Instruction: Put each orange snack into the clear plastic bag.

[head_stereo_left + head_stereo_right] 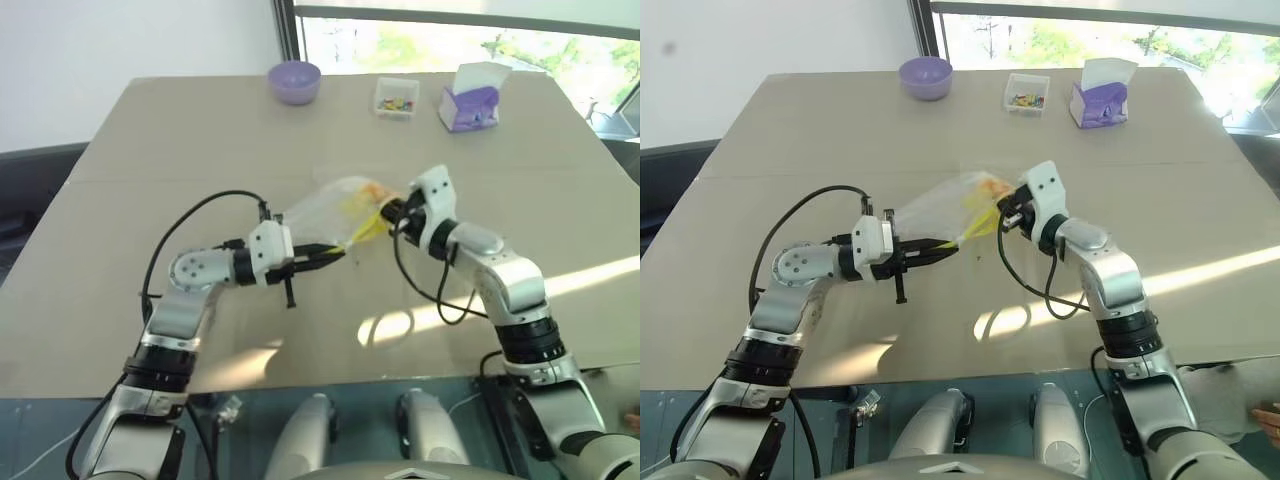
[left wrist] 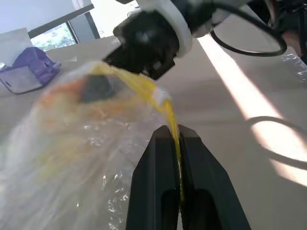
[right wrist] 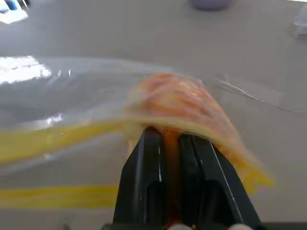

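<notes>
Your two arms meet above the middle of the tan table [image 1: 150,150], holding the clear plastic bag [image 1: 325,212] up between them. Your left gripper [image 1: 322,257] has its black fingers [image 2: 165,172] pinched closed on the bag's yellow seal strip [image 2: 169,115]. Your right gripper [image 1: 392,212] is clamped on the orange bun [image 3: 180,103], its jaws narrowly parted around it, right at the bag's mouth, with crinkled film draped over the bun. From here the bun looks partly in, so letting go now risks it tipping back out, since the mouth faces the side, not upward. The left grip holds only a thin edge of strip, so a push from the right arm could tug it free and drop the whole bag. Film may also be caught between the right fingers and come away with them. Farther back sit a purple bowl [image 1: 294,80], a small clear box of coloured bits [image 1: 396,98] and a purple tissue packet [image 1: 471,100], all well apart from the bag.
</notes>
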`<control>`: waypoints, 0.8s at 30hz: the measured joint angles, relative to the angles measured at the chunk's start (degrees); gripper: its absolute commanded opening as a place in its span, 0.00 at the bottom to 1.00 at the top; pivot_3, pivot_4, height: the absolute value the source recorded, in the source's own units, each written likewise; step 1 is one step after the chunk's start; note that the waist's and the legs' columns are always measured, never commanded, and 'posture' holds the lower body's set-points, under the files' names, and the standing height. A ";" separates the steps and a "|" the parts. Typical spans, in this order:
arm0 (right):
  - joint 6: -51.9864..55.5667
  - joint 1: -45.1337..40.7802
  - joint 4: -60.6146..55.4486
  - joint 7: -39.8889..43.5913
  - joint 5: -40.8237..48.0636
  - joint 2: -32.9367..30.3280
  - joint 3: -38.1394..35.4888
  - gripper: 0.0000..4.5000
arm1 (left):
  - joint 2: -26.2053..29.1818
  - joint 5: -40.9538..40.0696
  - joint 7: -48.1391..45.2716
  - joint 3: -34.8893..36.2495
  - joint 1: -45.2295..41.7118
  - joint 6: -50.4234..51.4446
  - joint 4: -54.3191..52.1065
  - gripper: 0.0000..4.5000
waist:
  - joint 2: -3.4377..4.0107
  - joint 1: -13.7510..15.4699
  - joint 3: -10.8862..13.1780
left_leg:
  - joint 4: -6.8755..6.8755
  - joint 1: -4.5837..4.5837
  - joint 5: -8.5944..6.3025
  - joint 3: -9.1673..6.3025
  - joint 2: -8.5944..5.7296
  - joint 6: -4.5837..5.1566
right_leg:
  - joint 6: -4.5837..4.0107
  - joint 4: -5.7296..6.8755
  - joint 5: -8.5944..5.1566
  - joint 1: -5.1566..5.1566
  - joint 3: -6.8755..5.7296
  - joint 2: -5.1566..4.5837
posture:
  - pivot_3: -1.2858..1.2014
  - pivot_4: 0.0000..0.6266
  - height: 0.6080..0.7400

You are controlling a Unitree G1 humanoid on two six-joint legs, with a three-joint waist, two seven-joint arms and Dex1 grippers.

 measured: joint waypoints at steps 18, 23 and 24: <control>3.71 1.56 -8.64 -5.97 10.39 -1.75 -3.56 0.05 | -4.56 6.78 3.52 -1.22 -12.57 -7.50 12.54 0.00 | 0.09 -0.10 0.05 | 0.01 -0.02 -0.01 0.06 -0.01 0.02 | -0.01 0.02 0.02 -0.02 0.01 0.05 | 0.52 0.24 1.00; -8.59 3.14 -7.46 -2.32 -5.15 -7.89 9.10 0.05 | -7.27 8.36 4.09 -2.48 -17.23 -10.61 17.52 0.00 | 0.08 -0.35 0.05 | 0.02 -0.03 0.05 0.09 0.01 -0.08 | -0.01 0.00 0.02 -0.02 0.04 0.05 | 0.52 0.24 1.00; -9.97 3.14 -6.98 -1.91 -6.68 -8.06 9.84 0.05 | -7.51 8.34 3.65 -2.56 -17.37 -11.12 18.02 0.00 | 0.08 -0.34 0.05 | 0.02 -0.03 0.10 0.09 0.01 -0.16 | -0.01 0.00 0.02 -0.02 0.03 0.05 | 0.52 0.24 1.00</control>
